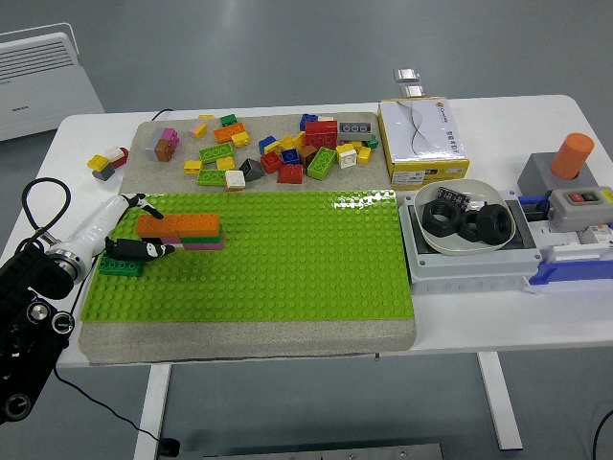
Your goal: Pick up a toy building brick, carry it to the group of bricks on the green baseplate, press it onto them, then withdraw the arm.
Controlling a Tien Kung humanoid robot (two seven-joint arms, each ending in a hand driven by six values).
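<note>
Orange brick (158, 226): seated on the brick group (190, 231) near the green baseplate (278, 278) left edge.
Left hand (134, 240): beside the group; grip cannot be told.
Remaining: withdraw arm.

1. The baseplate (287, 268) lies on a mat (249, 335) at the bench's (498, 326) near left.
2. A group of bricks (182, 228) stands on the baseplate's far left part.
3. The left hand (129, 235) lies at the baseplate's left edge, just beside the group.
4. Loose bricks (278, 153) lie behind the baseplate.
5. A box (421, 139) sits right of the loose bricks.
6. A bowl (466, 218) sits right of the baseplate, before the box.
</note>
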